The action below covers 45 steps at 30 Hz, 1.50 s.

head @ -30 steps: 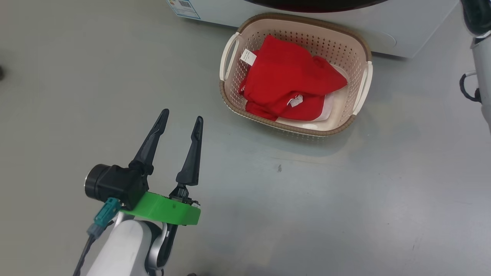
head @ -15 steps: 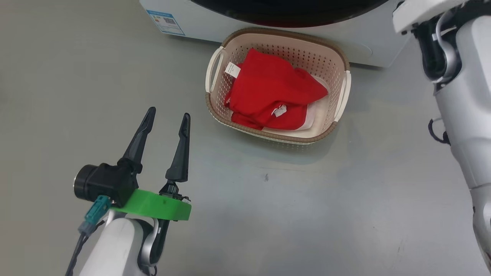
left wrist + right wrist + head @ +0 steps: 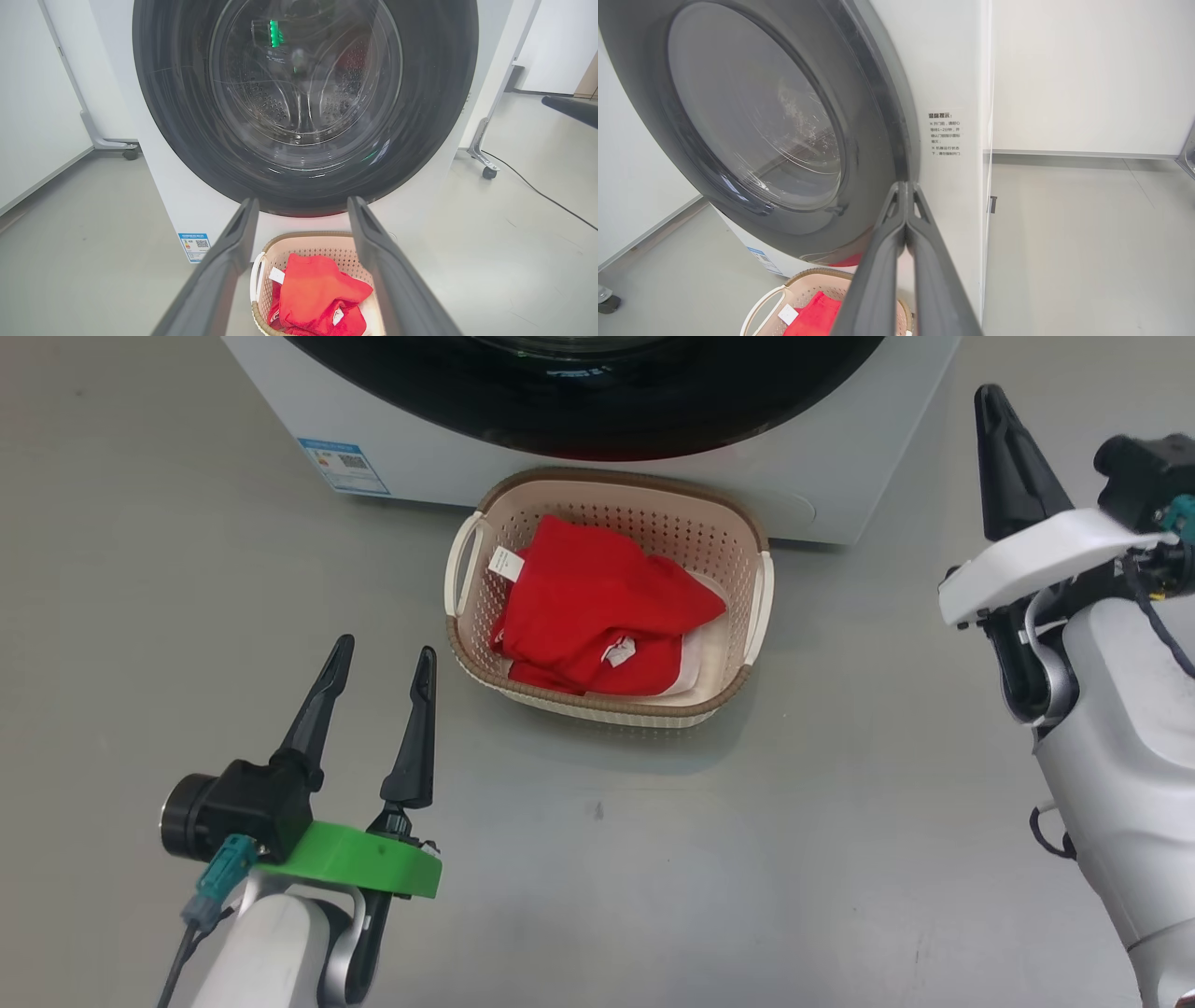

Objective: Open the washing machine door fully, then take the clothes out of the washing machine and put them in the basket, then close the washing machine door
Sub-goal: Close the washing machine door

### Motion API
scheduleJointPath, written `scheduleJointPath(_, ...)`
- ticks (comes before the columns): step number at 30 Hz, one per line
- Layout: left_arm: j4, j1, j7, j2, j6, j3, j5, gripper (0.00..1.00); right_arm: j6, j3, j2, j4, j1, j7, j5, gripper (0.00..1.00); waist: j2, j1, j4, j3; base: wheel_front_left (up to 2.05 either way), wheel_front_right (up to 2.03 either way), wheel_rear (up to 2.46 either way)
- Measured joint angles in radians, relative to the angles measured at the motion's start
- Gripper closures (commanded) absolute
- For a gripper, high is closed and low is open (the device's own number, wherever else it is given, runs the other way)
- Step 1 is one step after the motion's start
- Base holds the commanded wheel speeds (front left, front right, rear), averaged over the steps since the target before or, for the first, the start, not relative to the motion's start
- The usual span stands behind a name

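The washing machine [image 3: 439, 476] stands at the top of the head view. Its door [image 3: 177, 116], a black ring around clear glass, lies flat against the white front, with the steel drum showing through. Before it on the floor sits the cream basket [image 3: 747, 681], holding the red clothes [image 3: 597, 607] over a bit of white cloth. My left gripper [image 3: 386, 646] is open and holds nothing, left of the basket and pointing at the machine. My right gripper [image 3: 988, 394] is shut on nothing. Its tips [image 3: 903, 185] stand close to the door's right edge.
A blue label [image 3: 343, 465] marks the machine's lower left corner. Castor legs of white frames stand on either side of the machine [image 3: 131, 151] [image 3: 488, 172]. A black cable [image 3: 537, 186] runs over the grey floor at the right.
The head camera has tilted up, so the basket sits lower and further left in the picture. My right arm has come further into view, gripper lowered. The left gripper stays open.
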Motion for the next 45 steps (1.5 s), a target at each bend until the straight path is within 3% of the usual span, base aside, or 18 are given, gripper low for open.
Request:
scheduleJointPath(1,0.002,0.003,0.0,0.003,0.0,0.001,0.0,0.0,-0.008,0.0,0.0,-0.004,0.017,0.0,-0.001,0.67,0.0,0.0,-0.007,-0.007,0.0,0.0,0.0)
scheduleJointPath(2,0.005,0.006,0.0,0.007,0.0,0.001,0.0,0.0,-0.015,-0.002,0.0,-0.009,0.033,0.0,-0.004,0.5,0.0,0.0,-0.014,-0.014,0.0,0.0,0.0)
scheduleJointPath(3,0.009,0.009,0.0,0.01,0.0,0.001,0.0,0.0,-0.016,-0.005,0.0,-0.015,0.049,-0.001,-0.004,0.13,0.0,0.0,-0.02,-0.021,0.0,0.0,0.0)
scheduleJointPath(4,0.013,0.012,0.0,0.011,0.0,0.001,0.0,0.0,-0.018,-0.007,-0.001,-0.019,0.063,-0.001,-0.008,0.0,0.0,0.0,-0.026,-0.028,0.0,0.0,0.0)
scheduleJointPath(12,0.048,0.041,0.0,0.016,-0.009,0.0,0.0,0.0,-0.06,-0.027,0.012,-0.038,0.188,-0.009,-0.022,0.0,0.0,0.0,-0.062,-0.088,0.0,0.0,0.0)
scheduleJointPath(25,0.092,0.124,0.0,0.028,-0.01,0.001,-0.001,0.0,-0.138,-0.097,0.058,-0.173,0.414,-0.009,-0.05,0.0,0.0,0.0,-0.11,-0.211,0.0,0.0,0.0)
scheduleJointPath(33,0.105,0.169,0.0,0.043,-0.01,0.0,-0.002,0.0,-0.165,-0.113,0.064,-0.24,0.55,-0.009,-0.087,0.0,0.0,0.0,-0.134,-0.277,0.0,0.0,0.0)
scheduleJointPath(45,0.094,0.207,0.002,0.049,-0.01,0.002,-0.01,0.0,-0.174,-0.091,0.095,-0.339,0.7,-0.009,-0.111,0.0,0.0,-0.0001,-0.145,-0.339,0.0,0.0,0.0)
